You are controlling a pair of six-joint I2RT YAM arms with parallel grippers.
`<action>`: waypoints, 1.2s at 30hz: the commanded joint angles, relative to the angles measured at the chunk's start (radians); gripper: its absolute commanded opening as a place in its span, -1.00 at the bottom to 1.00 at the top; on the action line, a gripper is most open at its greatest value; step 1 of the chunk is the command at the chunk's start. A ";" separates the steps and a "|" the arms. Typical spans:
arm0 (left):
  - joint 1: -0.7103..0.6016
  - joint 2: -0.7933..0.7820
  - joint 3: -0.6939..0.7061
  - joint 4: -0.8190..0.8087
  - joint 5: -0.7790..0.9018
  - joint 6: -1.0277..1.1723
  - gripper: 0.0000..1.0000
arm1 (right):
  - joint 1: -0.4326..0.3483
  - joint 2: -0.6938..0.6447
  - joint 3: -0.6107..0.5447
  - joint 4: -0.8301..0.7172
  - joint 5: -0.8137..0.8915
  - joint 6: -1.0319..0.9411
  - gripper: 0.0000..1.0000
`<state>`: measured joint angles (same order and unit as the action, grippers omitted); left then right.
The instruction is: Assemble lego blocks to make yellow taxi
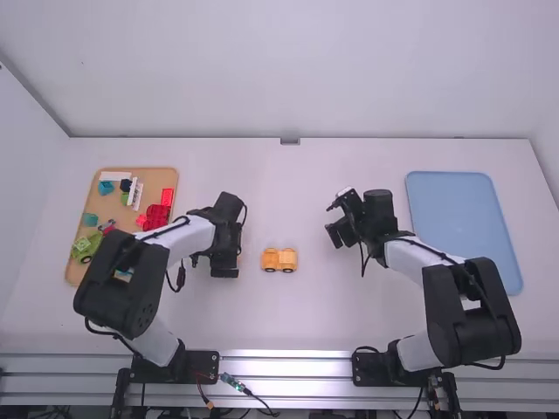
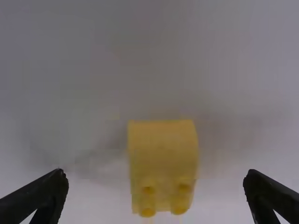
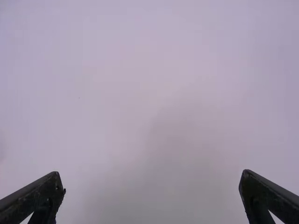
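The yellow car [image 1: 279, 260] sits on the desk [image 1: 306, 323], between the two hands and nearer the left one. A yellow block [image 2: 163, 149] with studs at one end lies below the left hand [image 1: 225, 269], whose fingers are spread, one well apart on each side of it. The right hand [image 1: 331, 222], also spread, is over the desk, holding nothing. Farther left, a brown tray [image 1: 111, 208] holds mixed blocks [image 1: 157, 216]; far right lies a blue tray [image 1: 454, 209].
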<state>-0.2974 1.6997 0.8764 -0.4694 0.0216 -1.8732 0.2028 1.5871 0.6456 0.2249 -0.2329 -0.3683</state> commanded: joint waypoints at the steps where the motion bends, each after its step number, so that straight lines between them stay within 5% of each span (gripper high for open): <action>1: 0.009 -0.015 0.070 -0.029 -0.042 0.201 0.97 | 0.000 -0.022 -0.004 -0.001 -0.006 0.005 0.98; 9: 0.009 -0.021 0.253 -0.193 -0.034 1.116 0.98 | 0.001 -0.022 -0.004 -0.001 -0.005 0.005 0.98; 13: 0.003 -0.021 0.316 -0.279 -0.009 1.387 0.98 | 0.001 -0.022 -0.004 -0.001 -0.006 0.002 0.98; 24: 0.003 -0.021 0.283 -0.253 -0.292 2.222 0.98 | 0.001 -0.022 -0.004 0.000 -0.006 0.003 0.98; 36: 0.134 -0.032 0.214 -0.359 0.551 3.419 0.98 | 0.001 -0.022 -0.004 -0.003 -0.006 0.002 0.98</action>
<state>-0.2241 1.6997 1.1053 -0.8089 0.2913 1.1721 0.2028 1.5871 0.6456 0.2241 -0.2329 -0.3695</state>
